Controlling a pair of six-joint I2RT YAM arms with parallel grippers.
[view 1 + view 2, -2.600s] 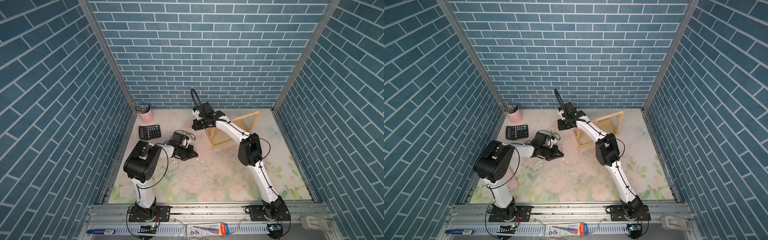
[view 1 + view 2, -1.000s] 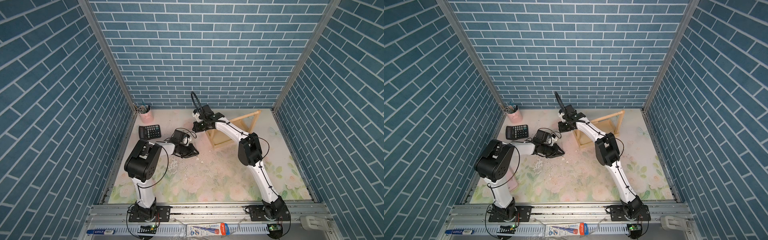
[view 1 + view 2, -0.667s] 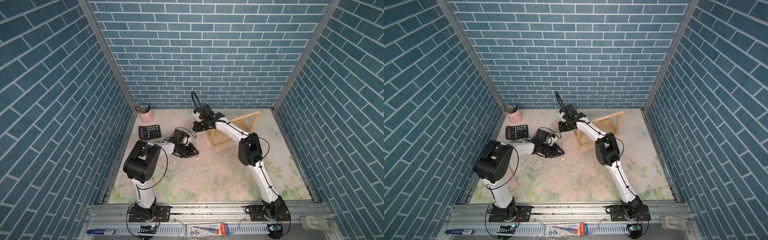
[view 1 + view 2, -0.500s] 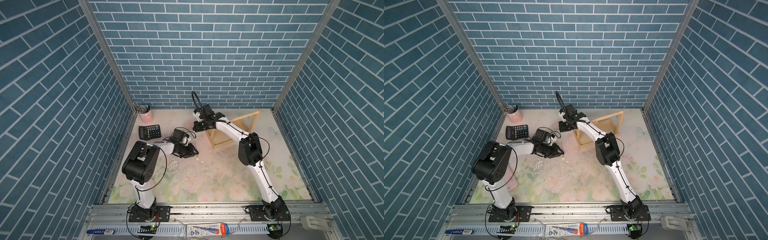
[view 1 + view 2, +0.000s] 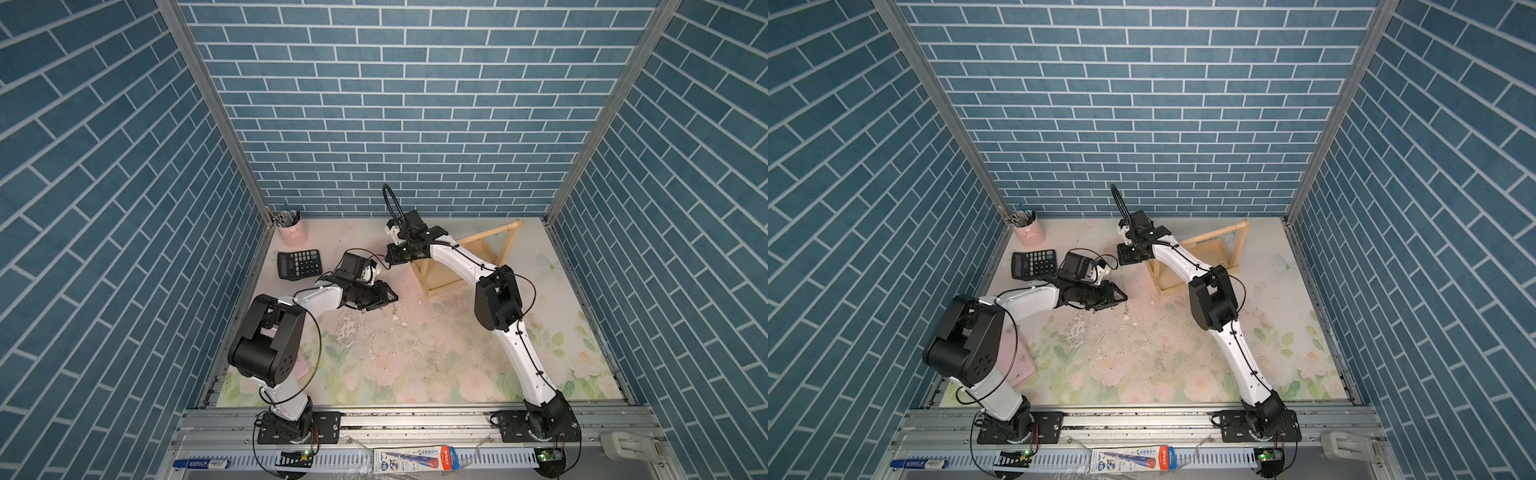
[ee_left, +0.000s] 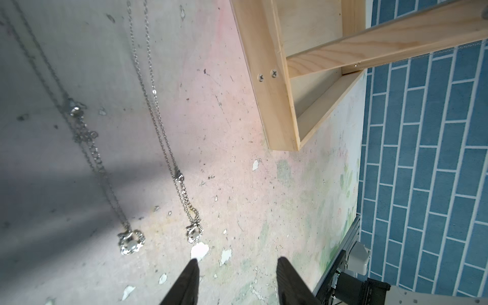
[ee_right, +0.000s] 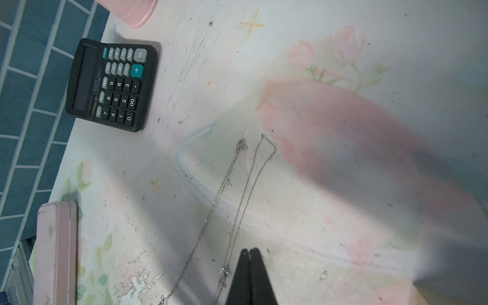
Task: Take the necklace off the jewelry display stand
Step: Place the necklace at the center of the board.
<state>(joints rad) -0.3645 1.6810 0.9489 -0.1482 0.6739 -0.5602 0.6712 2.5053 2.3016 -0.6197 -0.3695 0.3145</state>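
Note:
The necklace (image 6: 194, 233) is a thin silver chain lying stretched on the floral mat, off the stand and to its left. Its strands (image 7: 241, 144) each end in a small flower-shaped piece by my left fingertips. Behind it, the pale wooden jewelry display stand (image 5: 440, 274) (image 6: 266, 79) has a bare top bar (image 5: 1217, 235). Low over the mat, my left gripper (image 6: 237, 264) (image 5: 392, 297) is open and empty, one tip just short of a pendant. My right gripper (image 7: 249, 250) (image 5: 388, 262) is shut; the chain runs beside its tips, not visibly between them.
A black calculator (image 5: 300, 264) and a pink cup of pens (image 5: 291, 230) sit at the back left. A pink case (image 7: 55, 250) lies along the left edge. Blue brick walls close in three sides. The mat has flaked white patches (image 5: 349, 332).
My left gripper's jaws have spread apart beside the pendants. My left arm has risen a little; my right arm has hardly shifted.

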